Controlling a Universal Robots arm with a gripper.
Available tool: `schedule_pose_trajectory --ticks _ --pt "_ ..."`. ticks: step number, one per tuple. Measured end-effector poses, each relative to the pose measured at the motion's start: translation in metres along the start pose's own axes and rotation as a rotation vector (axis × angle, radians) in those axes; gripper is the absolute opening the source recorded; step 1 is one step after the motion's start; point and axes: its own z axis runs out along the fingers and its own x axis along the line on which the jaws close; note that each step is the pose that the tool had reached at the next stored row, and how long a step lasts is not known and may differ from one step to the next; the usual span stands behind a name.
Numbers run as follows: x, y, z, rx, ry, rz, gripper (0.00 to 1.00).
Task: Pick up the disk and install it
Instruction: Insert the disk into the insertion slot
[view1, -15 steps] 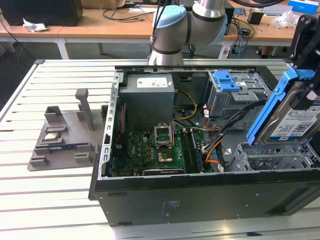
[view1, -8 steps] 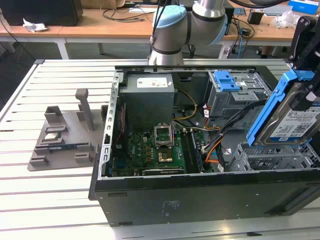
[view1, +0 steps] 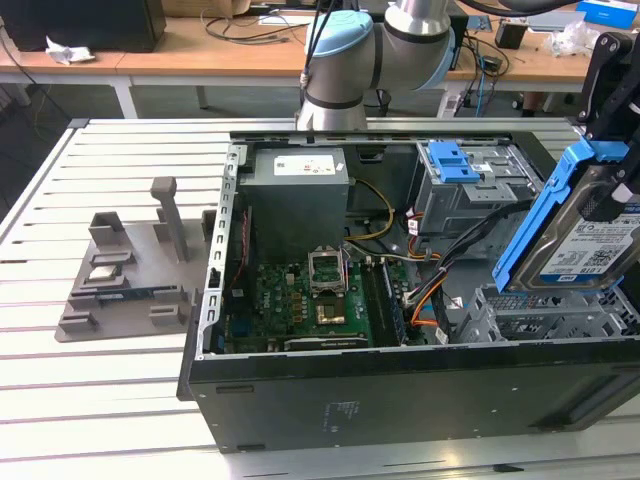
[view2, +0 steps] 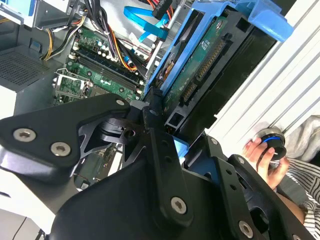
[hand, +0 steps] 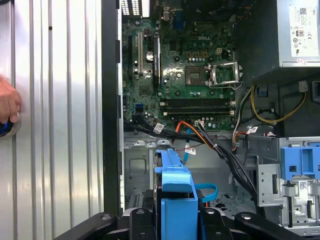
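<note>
1. Exterior view: the disk (view1: 570, 240) hangs tilted in the air, over the grey cage (view1: 560, 315) at the exterior view's right end of the open computer case (view1: 300, 400).
2. The black tool (view1: 606, 195) is closed on the disk, pinching its blue frame.
3. It looks stiff, a bit heavy and easy to hurt, so I think the frame's sides are the best place to hold.
4. The computer case sits on the slatted tabletop (view1: 120, 400).

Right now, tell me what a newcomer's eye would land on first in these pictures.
The disk in its blue frame, tilted in the pincer above the open computer case at the exterior view's right. Next, the green motherboard bare inside the case, and a grey fixture on the slatted table at the exterior view's left.
</note>
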Motion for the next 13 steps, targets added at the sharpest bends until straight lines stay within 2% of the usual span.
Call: schedule_pose_trajectory --ticks 10,13 --pt "-0.0010 -0.0007 0.0017 0.0000 0.0001 0.000 0.36" --pt "-0.0011 -0.0020 0.0090 -0.0001 0.0000 0.000 0.36"
